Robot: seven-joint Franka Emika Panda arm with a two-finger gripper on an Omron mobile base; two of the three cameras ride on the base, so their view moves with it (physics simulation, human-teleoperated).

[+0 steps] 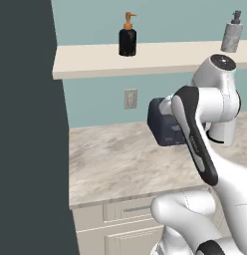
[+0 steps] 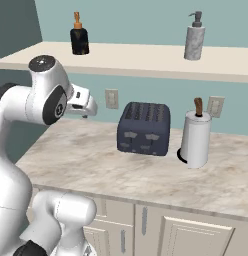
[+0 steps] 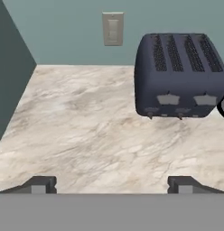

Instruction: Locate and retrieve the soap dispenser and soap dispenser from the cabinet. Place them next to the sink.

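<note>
Two dark fingertips [image 3: 39,185] of the gripper [image 3: 111,186] stood far apart at the bottom of the hand view, released, with nothing between them but bare marbled countertop [image 3: 82,131]. In the right base view the arm rose from the lower left, bent at a raised elbow, and its hand reached level over the left end of the counter, well above the stone. In the left base view the forearm crossed in front of the dark blue toaster [image 1: 163,127] and hid its right half.

Past the gripper, the toaster sat on the counter with its four slots up; the hand view cut off a dark round shape at its right edge, too little of it to name. Just beside the toaster stood a white paper-towel roll [image 2: 196,138] on a brown peg. A wall outlet [image 3: 113,28] sat on the teal wall behind.

Farthest and highest, the cream shelf board [image 2: 146,62] carried both soap dispensers, well apart: the squat black one with an orange pump [image 2: 79,36] toward the left, the taller grey speckled one [image 2: 194,38] toward the right, both upright.
</note>
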